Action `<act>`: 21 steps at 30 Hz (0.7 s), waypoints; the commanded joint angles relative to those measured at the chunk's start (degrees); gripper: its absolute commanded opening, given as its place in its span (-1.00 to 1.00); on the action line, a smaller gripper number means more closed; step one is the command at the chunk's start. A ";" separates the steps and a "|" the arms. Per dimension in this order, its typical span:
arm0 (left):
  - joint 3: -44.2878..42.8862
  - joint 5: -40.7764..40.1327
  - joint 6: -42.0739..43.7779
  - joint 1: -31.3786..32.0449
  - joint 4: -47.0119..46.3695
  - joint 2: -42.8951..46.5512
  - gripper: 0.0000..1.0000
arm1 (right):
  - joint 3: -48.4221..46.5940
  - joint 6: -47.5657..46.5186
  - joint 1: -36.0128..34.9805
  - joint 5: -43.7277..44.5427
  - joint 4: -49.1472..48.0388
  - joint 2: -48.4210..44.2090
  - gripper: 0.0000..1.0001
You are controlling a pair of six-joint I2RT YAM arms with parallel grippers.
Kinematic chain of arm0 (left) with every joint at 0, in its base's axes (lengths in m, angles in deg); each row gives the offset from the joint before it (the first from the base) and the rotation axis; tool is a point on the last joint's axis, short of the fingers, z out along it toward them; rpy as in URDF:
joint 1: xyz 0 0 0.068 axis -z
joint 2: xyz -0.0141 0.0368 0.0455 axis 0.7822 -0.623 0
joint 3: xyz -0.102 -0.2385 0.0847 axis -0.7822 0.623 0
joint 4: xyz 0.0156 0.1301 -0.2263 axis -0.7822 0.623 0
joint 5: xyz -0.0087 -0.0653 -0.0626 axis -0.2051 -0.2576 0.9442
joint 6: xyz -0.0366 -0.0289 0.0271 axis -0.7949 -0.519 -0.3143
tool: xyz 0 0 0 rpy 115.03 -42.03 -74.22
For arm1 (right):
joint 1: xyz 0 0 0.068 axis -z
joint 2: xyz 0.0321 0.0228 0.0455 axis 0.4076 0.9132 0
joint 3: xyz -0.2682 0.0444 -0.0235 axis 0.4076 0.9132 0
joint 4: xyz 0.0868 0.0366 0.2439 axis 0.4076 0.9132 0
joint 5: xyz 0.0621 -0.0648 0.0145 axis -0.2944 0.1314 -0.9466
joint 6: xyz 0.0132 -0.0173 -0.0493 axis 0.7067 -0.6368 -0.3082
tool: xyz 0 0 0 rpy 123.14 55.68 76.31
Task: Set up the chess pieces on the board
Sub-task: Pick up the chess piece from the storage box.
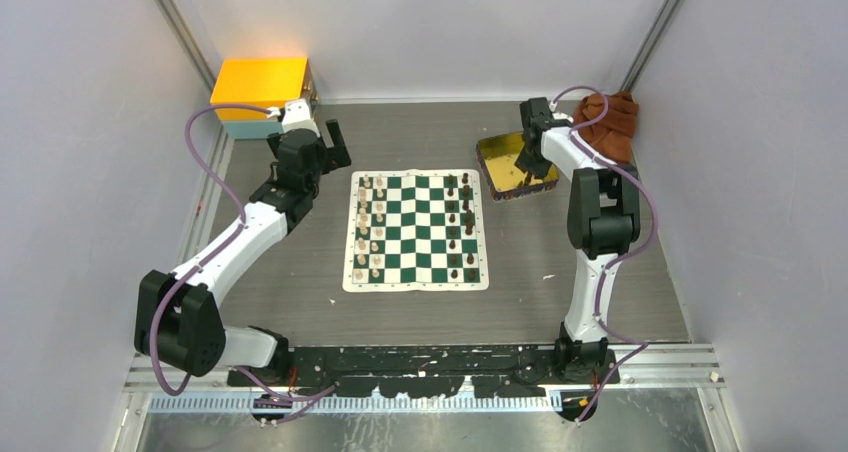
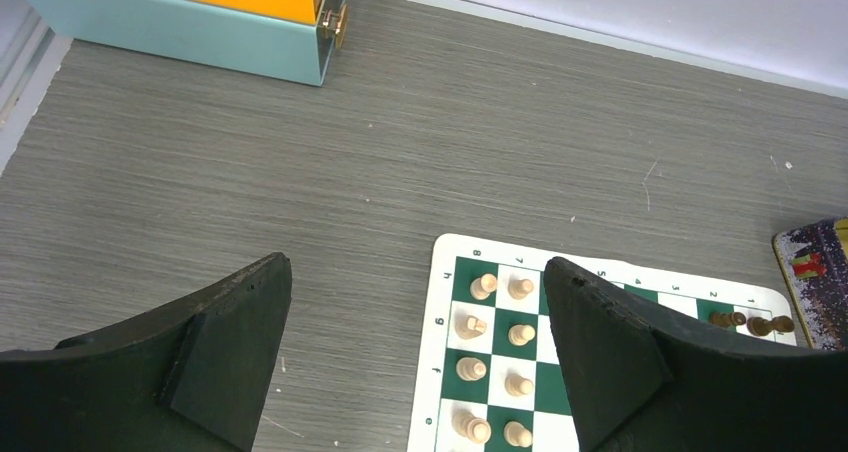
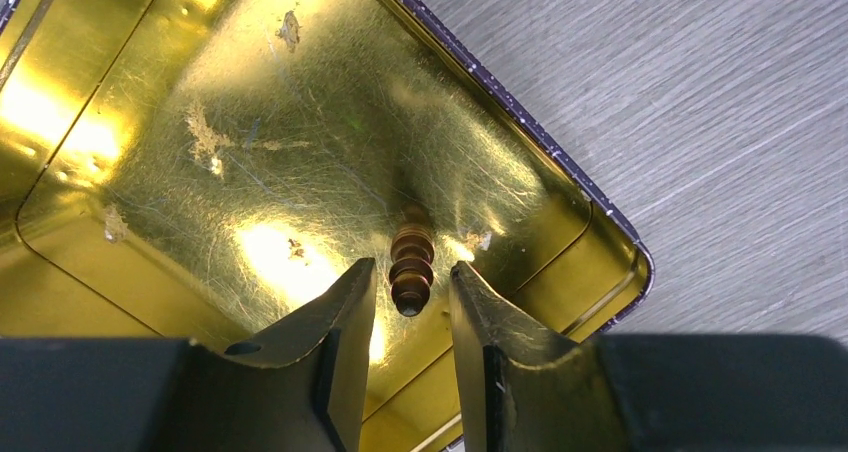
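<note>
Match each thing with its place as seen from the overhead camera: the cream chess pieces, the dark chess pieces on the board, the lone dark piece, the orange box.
Things
1. cream chess pieces
2. dark chess pieces on the board
3. lone dark piece
4. orange box

Places
A. far-left corner
B. inside the gold tin
C. board's right columns
D. board's left columns

Pairs: 1-D, 2-C, 3-B, 4-A

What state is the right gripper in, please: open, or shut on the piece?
Open: the right gripper straddles the dark piece in the gold tin, with gaps on both sides.
</note>
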State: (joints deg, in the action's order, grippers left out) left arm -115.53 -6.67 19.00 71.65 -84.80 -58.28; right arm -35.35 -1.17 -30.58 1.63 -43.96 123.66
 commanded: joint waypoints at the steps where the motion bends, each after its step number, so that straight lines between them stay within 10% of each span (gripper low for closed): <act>1: -0.17 -1.31 1.23 0.21 -3.41 1.49 0.93 | -2.25 0.92 0.29 0.06 -1.84 -0.38 -0.26; 11: -0.22 -1.08 1.31 0.21 -3.62 0.89 0.93 | -2.10 0.52 0.46 0.72 -2.50 -0.88 -0.97; 21: 0.02 -0.82 1.39 0.21 -3.71 0.70 0.93 | 1.47 4.01 1.31 -3.35 -7.49 -4.40 -0.98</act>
State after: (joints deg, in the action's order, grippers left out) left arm -115.53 -6.64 19.96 71.65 -84.83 -58.28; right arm -34.89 0.09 -29.79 -0.40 -47.11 123.70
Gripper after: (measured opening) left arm 0.966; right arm 0.231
